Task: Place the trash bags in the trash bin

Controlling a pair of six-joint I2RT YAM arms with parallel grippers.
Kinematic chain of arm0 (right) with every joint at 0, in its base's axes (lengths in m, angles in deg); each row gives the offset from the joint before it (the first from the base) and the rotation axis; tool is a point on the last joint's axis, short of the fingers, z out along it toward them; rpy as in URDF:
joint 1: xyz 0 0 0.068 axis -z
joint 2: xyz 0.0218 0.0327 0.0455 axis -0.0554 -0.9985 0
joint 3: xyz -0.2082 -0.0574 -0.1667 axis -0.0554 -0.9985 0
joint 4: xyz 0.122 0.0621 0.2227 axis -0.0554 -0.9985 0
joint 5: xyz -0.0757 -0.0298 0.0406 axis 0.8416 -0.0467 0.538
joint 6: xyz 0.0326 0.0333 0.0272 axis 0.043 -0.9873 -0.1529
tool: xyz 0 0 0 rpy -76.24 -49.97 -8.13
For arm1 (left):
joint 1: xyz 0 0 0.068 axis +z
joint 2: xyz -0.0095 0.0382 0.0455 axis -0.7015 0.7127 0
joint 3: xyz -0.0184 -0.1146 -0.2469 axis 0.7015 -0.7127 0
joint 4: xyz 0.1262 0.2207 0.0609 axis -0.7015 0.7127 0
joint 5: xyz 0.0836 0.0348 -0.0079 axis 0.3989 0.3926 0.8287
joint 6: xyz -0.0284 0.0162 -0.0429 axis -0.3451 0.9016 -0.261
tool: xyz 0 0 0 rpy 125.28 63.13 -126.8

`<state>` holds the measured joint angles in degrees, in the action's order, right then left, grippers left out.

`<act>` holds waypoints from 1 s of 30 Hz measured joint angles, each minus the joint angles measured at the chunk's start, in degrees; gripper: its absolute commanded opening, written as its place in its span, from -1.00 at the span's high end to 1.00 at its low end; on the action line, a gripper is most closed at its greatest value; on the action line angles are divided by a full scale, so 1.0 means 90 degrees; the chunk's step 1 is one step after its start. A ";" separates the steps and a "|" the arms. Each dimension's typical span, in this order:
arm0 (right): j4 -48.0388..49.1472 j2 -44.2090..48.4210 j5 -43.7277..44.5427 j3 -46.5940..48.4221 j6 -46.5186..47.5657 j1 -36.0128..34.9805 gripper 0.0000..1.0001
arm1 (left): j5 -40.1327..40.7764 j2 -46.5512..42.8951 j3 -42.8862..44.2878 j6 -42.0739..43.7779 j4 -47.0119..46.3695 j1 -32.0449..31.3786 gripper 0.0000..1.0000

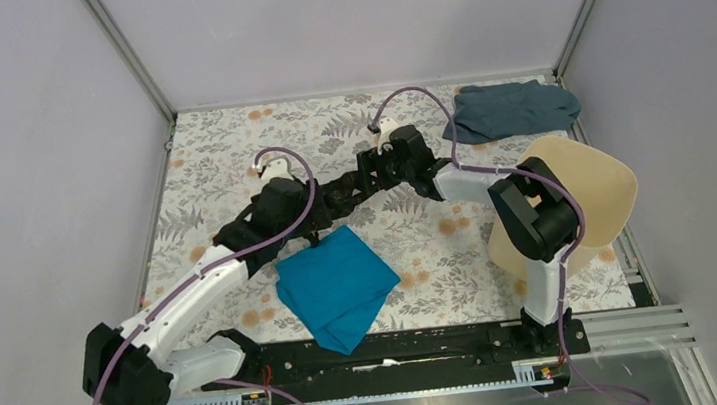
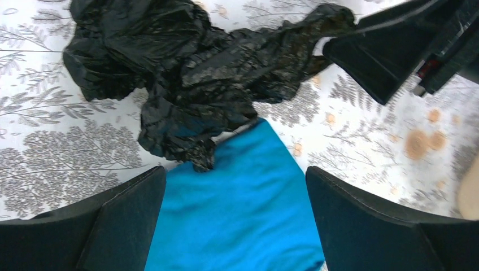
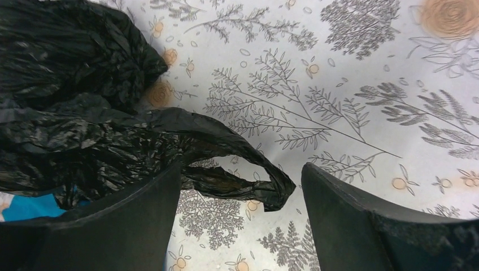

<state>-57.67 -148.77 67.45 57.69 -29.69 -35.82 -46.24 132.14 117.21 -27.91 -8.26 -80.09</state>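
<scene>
Both spread wide, nothing pinched: left gripper (image 2: 234,180), right gripper (image 3: 242,175).
Shiny black plastic trash bag (image 2: 186,73) lay between them, edge on the bright blue cloth (image 1: 338,285), well apart from the round cream-beige plastic bin (image 1: 593,178); right gripper straddled its loop, probably lining up a pinch.

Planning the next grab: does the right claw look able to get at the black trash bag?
Probably yes: the right claw stands open over a loose loop of the trash bag, with nothing in between.
</scene>
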 measured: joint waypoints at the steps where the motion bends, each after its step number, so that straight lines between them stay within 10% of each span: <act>1: 0.0019 -0.0049 -0.0024 0.0007 0.0015 0.0000 -0.59 | 0.0095 0.0078 0.0000 -0.0002 -0.0007 0.0002 -0.97; 6: 0.0036 -0.0512 -0.0250 0.0243 0.0126 0.0000 -0.31 | 0.0503 0.0597 0.0002 0.0029 -0.0250 0.0092 -0.97; 13: 0.0063 -0.0549 -0.0325 0.0342 0.0209 0.0002 1.00 | 0.0746 0.1545 0.0085 0.0153 -0.0510 0.0420 -0.65; 30: 0.1008 0.1324 0.1603 -0.1647 0.0170 0.0002 1.00 | -0.1307 0.1634 0.0347 0.0758 -0.1093 0.1889 0.95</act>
<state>-48.60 -136.85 81.87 42.87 -28.16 -35.80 -57.99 146.85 120.33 -21.09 -18.09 -63.09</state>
